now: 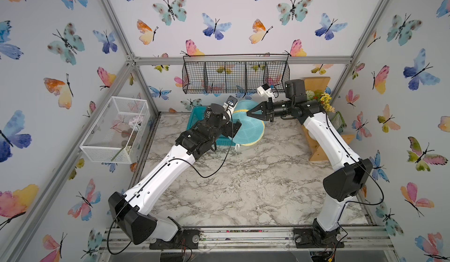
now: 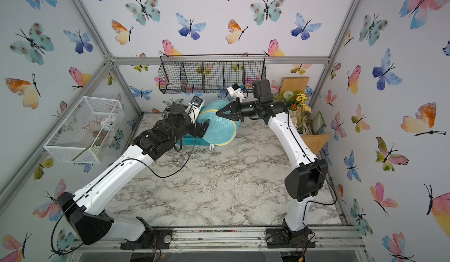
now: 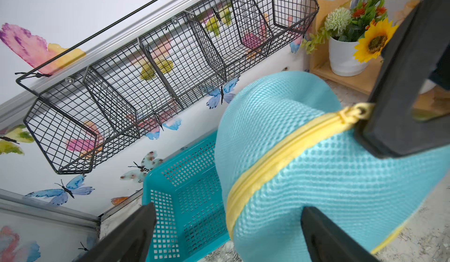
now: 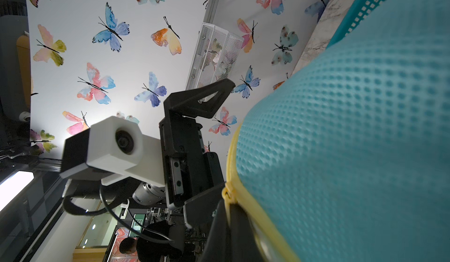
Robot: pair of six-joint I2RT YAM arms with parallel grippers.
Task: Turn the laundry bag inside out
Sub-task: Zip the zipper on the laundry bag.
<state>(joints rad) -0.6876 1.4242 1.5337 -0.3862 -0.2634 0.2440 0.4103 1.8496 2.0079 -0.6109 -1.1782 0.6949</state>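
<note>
The laundry bag (image 1: 248, 130) (image 2: 219, 129) is a light-turquoise mesh cylinder with yellow piping, held in the air above the back of the marble table, in front of a teal plastic basket (image 1: 194, 120). A small white ribbon (image 1: 237, 147) hangs from its lower edge. My right gripper (image 1: 248, 113) (image 4: 229, 214) is shut on the yellow piping (image 3: 292, 146) at the bag's upper edge. My left gripper (image 1: 233, 121) (image 3: 227, 234) is open beside the bag on the basket side. One finger (image 3: 323, 236) lies against the mesh and the other finger (image 3: 136, 231) stands over the basket (image 3: 185, 199).
A black wire rack (image 1: 235, 74) hangs on the back wall just above the bag. A white mesh bin (image 1: 117, 129) is fixed to the left wall. Potted flowers (image 1: 321, 100) and a wooden shelf (image 1: 319, 148) stand at the right.
</note>
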